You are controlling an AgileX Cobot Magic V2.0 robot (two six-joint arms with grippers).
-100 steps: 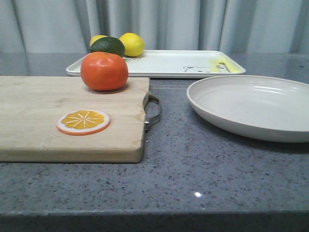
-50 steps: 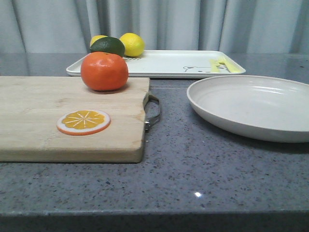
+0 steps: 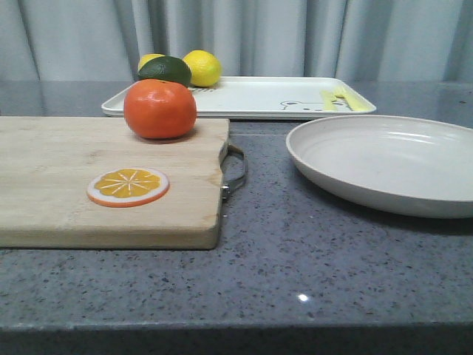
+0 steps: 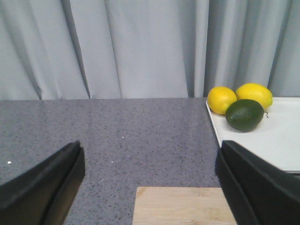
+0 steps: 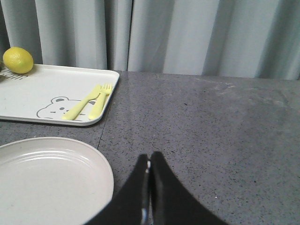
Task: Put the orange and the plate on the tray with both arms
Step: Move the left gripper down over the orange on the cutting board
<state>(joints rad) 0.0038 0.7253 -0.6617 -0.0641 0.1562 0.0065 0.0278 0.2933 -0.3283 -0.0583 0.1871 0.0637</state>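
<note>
The orange (image 3: pixel 160 109) sits at the upper left of the front view, on the far right corner of the wooden cutting board (image 3: pixel 59 185), with an orange slice disc (image 3: pixel 127 186) lower down on the same board. Behind it, along the top of the frame, the tray (image 3: pixel 251 96) lies flat, carrying two lemons (image 3: pixel 202 67) and a dark green lime (image 3: pixel 165 70) at its left end. At the right of the frame the plate (image 3: pixel 384 163) rests on the grey table (image 3: pixel 295 259), just in front of the tray and apart from the board's metal handle (image 3: pixel 235 171).

Across the last second nothing has moved in the front view: orange, plate and tray hold the same places, and neither arm enters that frame. That suggests the task has not yet started, with both items off the tray.

In the left wrist view the left gripper (image 4: pixel 150 187) stands wide apart, its dark fingers (image 4: pixel 42 187) at either lower corner, empty, above the board's far edge. In the right wrist view the right gripper (image 5: pixel 149 187) is pressed together with nothing between, low in the frame just beside the plate's rim. It would likely have to spread before taking the plate.
</note>
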